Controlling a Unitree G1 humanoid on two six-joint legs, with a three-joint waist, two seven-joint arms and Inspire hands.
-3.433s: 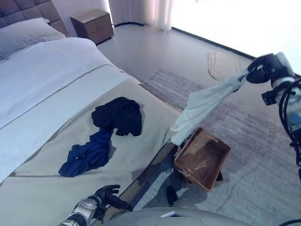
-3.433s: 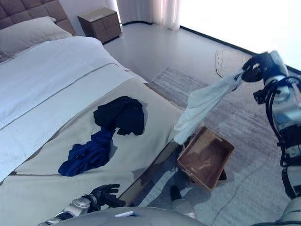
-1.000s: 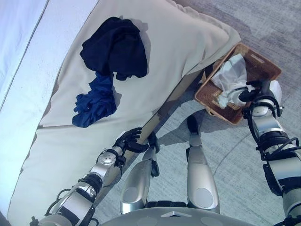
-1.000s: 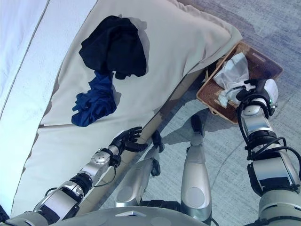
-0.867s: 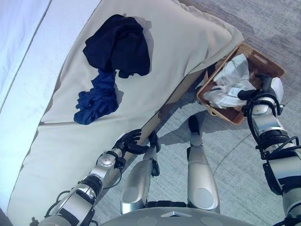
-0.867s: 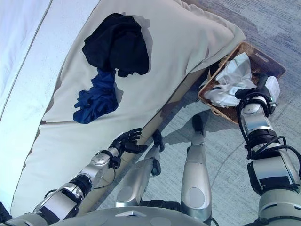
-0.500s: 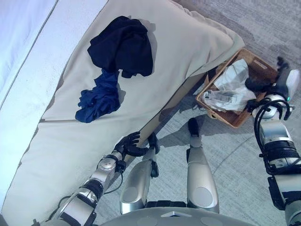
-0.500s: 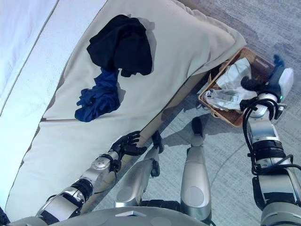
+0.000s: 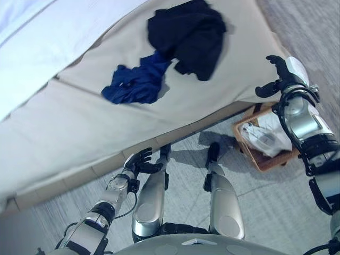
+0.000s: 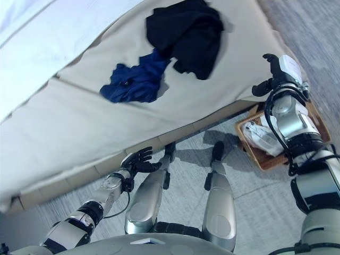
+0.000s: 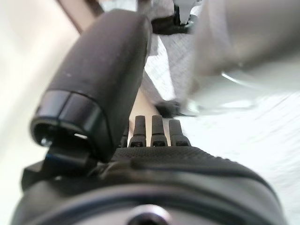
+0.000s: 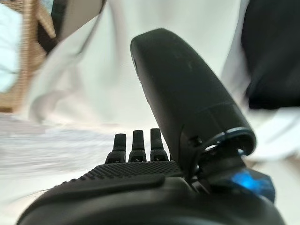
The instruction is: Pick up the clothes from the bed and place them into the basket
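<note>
We see a beige bed (image 9: 79, 117) over grey floor (image 9: 276, 202). Our right hand (image 9: 280, 74) hangs open and empty; the basket (image 10: 258, 155) with white cloth (image 9: 268, 139) sits below it, black clothes (image 9: 188, 32) and blue clothes (image 9: 135, 84) off toward our open left hand (image 9: 137, 162). Only the right wrist view shows basket weave (image 12: 28, 56) close.

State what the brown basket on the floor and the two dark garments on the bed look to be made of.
Brown basket: apparently woven wicker, matte, going by its ribbed rim. Black garment and blue garment: soft fabric, crumpled into folds; the fibre cannot be told. They lie on the bed's beige cover, which also looks like cloth.
</note>
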